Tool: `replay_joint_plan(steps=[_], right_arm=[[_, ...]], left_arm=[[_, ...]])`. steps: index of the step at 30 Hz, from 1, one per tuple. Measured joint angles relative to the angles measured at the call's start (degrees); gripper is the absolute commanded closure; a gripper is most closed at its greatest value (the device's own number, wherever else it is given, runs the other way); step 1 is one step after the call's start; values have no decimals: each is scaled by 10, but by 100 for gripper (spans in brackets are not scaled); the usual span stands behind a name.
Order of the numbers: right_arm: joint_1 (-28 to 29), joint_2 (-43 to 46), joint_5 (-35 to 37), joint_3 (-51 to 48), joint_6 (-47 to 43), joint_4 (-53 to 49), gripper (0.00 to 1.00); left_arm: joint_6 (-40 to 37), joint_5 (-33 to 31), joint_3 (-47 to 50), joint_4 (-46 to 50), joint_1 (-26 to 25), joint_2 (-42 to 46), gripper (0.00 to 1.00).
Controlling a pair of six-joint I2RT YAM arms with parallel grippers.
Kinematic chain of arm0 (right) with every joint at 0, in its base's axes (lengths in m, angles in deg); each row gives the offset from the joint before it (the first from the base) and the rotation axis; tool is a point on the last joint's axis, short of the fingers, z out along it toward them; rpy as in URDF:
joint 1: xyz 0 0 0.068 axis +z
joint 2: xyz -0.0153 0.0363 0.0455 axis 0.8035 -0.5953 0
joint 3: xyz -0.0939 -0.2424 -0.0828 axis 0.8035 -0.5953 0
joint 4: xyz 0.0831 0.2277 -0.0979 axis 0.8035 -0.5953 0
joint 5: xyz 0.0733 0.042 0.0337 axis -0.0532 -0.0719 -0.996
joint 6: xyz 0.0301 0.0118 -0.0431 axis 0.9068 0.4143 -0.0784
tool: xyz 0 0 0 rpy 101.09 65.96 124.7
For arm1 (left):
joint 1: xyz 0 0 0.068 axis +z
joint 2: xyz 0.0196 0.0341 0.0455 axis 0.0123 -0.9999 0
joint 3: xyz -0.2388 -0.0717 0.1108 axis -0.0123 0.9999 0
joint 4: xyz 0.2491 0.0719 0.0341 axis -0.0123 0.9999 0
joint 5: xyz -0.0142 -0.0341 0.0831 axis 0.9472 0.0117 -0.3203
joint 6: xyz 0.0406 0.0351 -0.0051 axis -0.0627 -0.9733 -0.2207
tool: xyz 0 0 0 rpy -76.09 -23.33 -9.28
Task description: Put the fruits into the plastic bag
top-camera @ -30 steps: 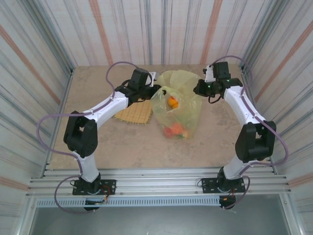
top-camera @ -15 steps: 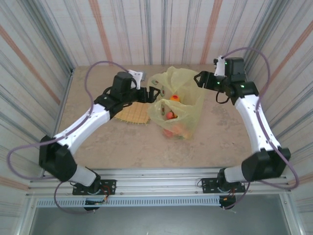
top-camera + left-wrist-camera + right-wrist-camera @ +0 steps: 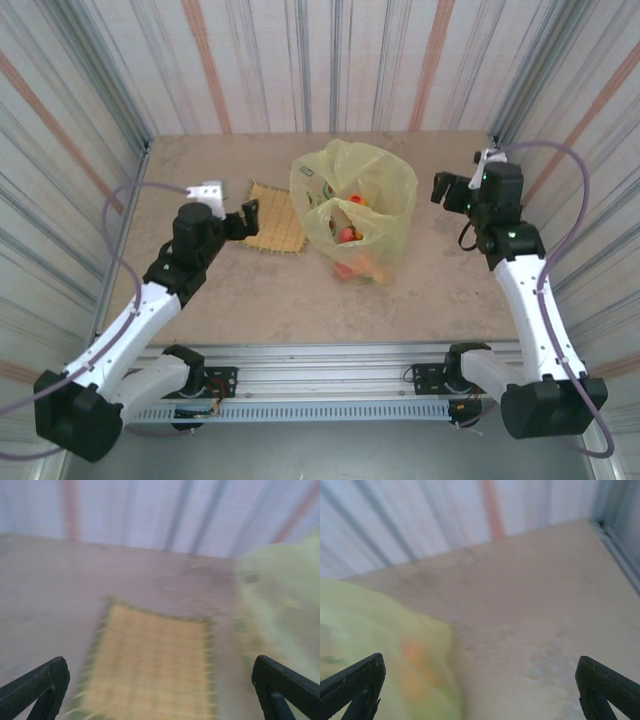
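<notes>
Striped corrugated walls [image 3: 320, 60] are enclosing a mottled beige table [image 3: 260, 290], where a crinkly translucent bag [image 3: 385, 195] is standing open at far centre, a square woven mat [image 3: 275, 230] is lying just left of it, round red and orange fruits [image 3: 350, 236] are sitting inside the bag, and the left gripper [image 3: 247, 218] and right gripper [image 3: 440, 190] are hovering clear of it on either side, fingers spread.

One plastic bag [image 3: 388, 192], one mat [image 3: 276, 232]
</notes>
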Motion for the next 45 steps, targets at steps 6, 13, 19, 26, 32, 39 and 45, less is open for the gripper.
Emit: replay_joint_plan(steps=[6, 13, 19, 26, 32, 39, 45], right_arm=[[-9, -43, 99, -190, 0, 158, 1], [-1, -160, 137, -288, -9, 339, 1], [12, -210, 140, -296, -45, 432, 1], [7, -218, 125, -325, -92, 572, 1], [-21, -293, 88, -373, -99, 674, 1], [-39, -294, 49, -370, -98, 697, 1], [-39, -294, 38, -370, -98, 702, 1]], left_arm=[[-29, -94, 163, -121, 74, -14, 1], [-130, -108, 162, -223, 94, -143, 1], [-180, -61, 157, -311, 127, -243, 1], [-189, 41, 139, -379, 193, -316, 1], [-190, 98, 146, -424, 199, -331, 1], [-190, 117, 146, -427, 199, -331, 1], [-194, 118, 146, -427, 199, -331, 1]])
